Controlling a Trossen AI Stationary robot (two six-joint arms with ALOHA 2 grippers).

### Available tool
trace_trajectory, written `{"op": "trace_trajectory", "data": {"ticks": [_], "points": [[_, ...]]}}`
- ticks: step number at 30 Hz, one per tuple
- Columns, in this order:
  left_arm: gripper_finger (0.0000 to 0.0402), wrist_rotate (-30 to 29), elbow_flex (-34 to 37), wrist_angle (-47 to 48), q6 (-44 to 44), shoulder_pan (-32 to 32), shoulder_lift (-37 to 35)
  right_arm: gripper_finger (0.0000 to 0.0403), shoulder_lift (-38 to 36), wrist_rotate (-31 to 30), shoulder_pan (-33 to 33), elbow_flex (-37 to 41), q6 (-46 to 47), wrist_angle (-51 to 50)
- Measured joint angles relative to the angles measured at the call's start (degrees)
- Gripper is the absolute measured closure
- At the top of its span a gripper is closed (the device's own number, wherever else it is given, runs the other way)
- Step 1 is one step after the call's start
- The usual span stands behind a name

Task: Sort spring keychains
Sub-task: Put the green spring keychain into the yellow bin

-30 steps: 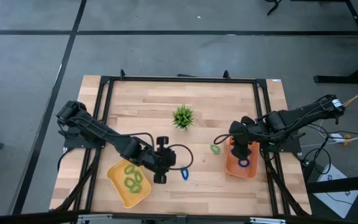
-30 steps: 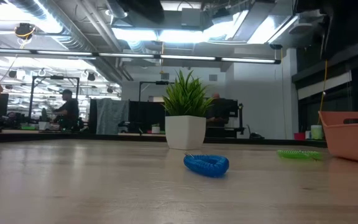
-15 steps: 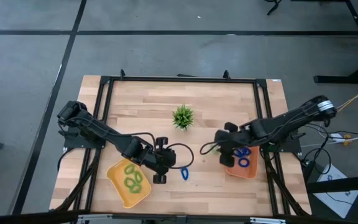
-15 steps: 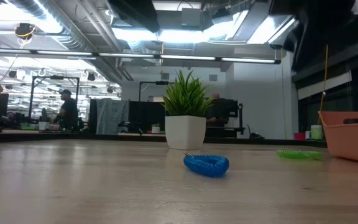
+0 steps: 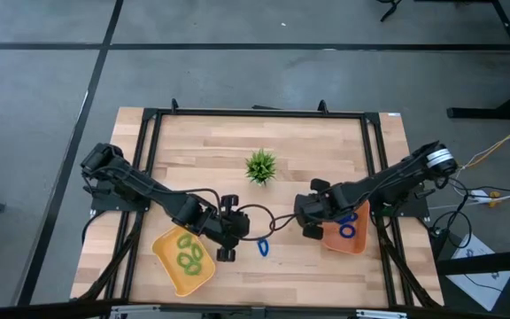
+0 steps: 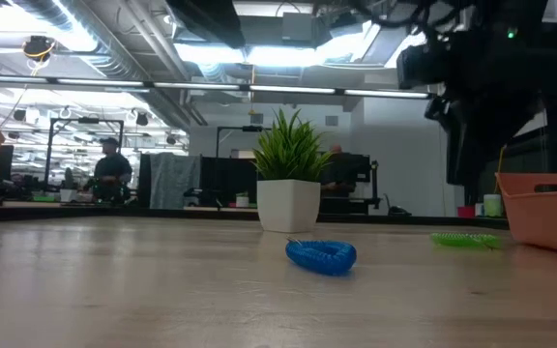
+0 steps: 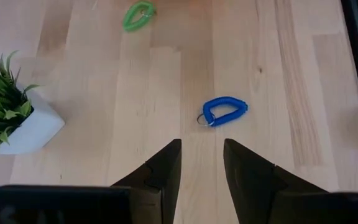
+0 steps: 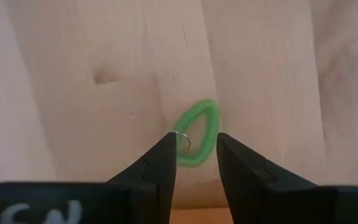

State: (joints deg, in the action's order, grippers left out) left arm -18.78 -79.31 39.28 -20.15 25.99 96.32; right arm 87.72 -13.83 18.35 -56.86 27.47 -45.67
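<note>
Green spring keychain (image 8: pixel 197 134) flat on table, under right end effector (image 8: pixel 194 163)

The place reads as a robotics lab or industrial workshop. The wooden counter (image 5: pixel 202 151) sits inside a black metal frame (image 5: pixel 255 112) on a grey concrete floor (image 5: pixel 237 71) marked with dark lines. Beyond it, the low view shows an open hall with exposed ceiling ducts (image 6: pixel 114 43), strip lights (image 6: pixel 288 89), dark workstations (image 6: pixel 220 179), and a person (image 6: pixel 112 172) at far benches on the left.
</note>
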Motion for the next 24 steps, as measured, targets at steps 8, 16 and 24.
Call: {"op": "trace_trajectory", "data": {"ticks": [8,16,24], "points": [[0.0286,-0.8,0.0,-0.1,1.0,1.5,-1.8,0.0287,4.5,-0.1,-1.3,0.0,-0.8,0.0],[0.0286,-1.1,0.0,3.4,-1.0,1.7,-2.1,0.0287,9.9,2.3,-3.8,0.0,-1.0,-1.1],[0.0286,-1.1,0.0,4.7,-1.8,1.7,-2.1,0.0287,12.8,4.7,-6.6,-0.1,-3.2,-1.2]]}}
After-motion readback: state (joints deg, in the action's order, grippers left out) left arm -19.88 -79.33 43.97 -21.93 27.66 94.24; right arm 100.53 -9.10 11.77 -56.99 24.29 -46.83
